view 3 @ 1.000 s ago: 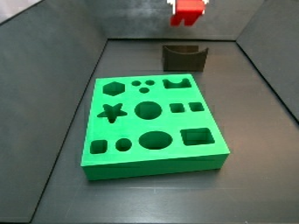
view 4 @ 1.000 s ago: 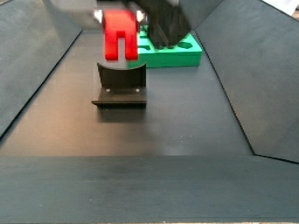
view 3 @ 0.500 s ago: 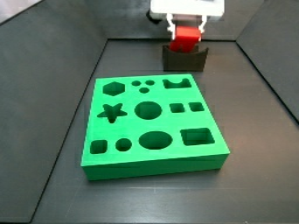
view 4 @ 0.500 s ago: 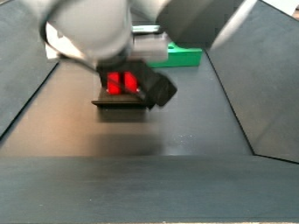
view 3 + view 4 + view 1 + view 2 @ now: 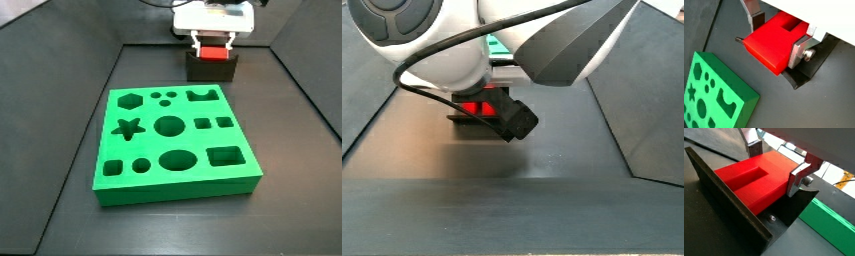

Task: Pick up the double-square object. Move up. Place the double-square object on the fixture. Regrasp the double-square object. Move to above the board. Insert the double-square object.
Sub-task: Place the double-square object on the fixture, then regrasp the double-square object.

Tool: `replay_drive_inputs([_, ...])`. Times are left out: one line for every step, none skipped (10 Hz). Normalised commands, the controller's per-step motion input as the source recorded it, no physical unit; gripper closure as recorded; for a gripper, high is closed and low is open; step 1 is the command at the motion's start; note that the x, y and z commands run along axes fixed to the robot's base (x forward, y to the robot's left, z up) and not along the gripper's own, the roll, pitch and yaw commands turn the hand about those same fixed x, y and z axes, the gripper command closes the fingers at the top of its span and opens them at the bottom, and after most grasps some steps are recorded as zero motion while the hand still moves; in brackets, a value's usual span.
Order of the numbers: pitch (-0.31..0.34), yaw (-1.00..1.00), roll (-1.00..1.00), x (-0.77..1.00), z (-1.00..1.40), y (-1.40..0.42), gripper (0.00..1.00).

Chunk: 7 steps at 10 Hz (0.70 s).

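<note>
- The gripper [image 5: 779,36] is seen low over the fixture [image 5: 213,68], at the far end of the floor beyond the board [image 5: 174,141].
- The double-square object [image 5: 773,46] is clamped between the two silver fingers [image 5: 801,50]; the jaws are closed narrowly on its opposite sides, as shown in both wrist views.
- The same red piece [image 5: 756,182] is seated against the dark upright plate of the fixture [image 5: 731,200]; its lower part is in contact with the bracket, though the exact seating underneath is hidden.
- A straight slot is visible between the two prongs of the red piece in both wrist views.
- In a side view, only a small red patch of the object [image 5: 214,49] is visible below the white gripper body [image 5: 214,38], directly above the fixture block.
- In a side view, the arm fills most of the frame; a red patch [image 5: 477,106] is seen on the fixture [image 5: 466,121] behind the dark wrist hardware.
- The green board [image 5: 712,98] lies flat, well apart from the fixture, with star, hexagon, circular and square holes unoccupied.
</note>
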Motion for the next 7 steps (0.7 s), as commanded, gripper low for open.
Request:
replay_drive_inputs([-0.023,-0.07,-0.06,0.07,-0.24,0.06,1.00])
replay_drive_inputs([-0.022,-0.06,-0.06,0.07,-0.24,0.06,1.00])
replay_drive_inputs([0.000,0.00,0.00,0.00,-0.17,-0.50,1.00])
replay_drive_inputs([0.000,0.00,0.00,0.00,0.00,0.00,0.00])
replay_drive_inputs([-0.019,-0.04,0.05,0.00,1.00,0.00,0.00])
replay_drive_inputs([-0.013,-0.03,0.05,-0.01,1.00,0.00,0.00])
replay_drive_inputs([-0.012,-0.02,0.05,-0.02,1.00,0.00,0.00])
